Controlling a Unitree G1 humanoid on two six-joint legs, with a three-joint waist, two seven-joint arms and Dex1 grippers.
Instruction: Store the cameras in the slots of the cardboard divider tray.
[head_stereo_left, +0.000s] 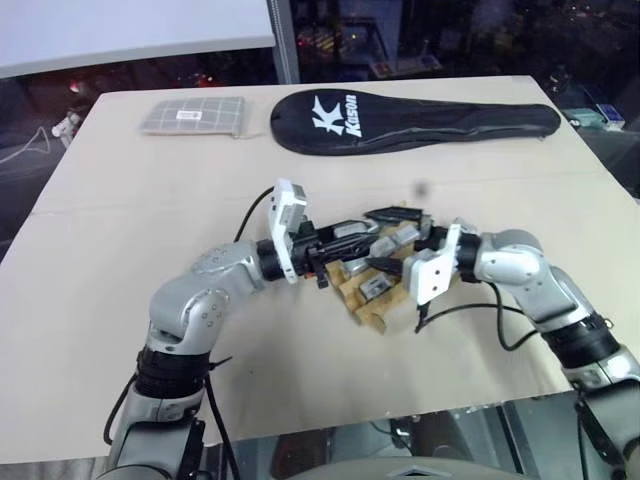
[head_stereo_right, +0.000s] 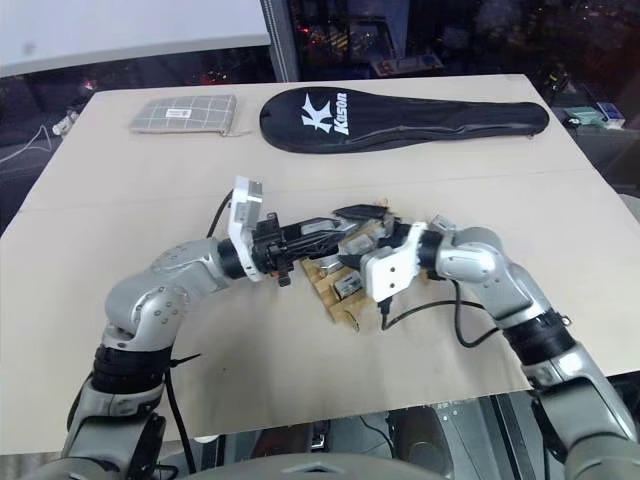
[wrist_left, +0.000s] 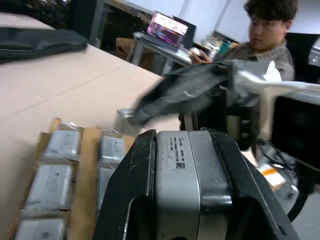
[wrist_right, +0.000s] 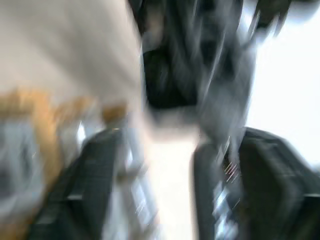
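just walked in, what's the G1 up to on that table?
It is loading cameras into the cardboard divider tray. The left claw is shut on a silver camera, held above the tray; several slots already hold bagged cameras. The right claw is open, close beside the left claw.

Right wrist view motion-blurred; cardboard divider tray (head_stereo_left: 352, 285) largely hidden under both grippers; bagged silver items visible in slots in left wrist view.
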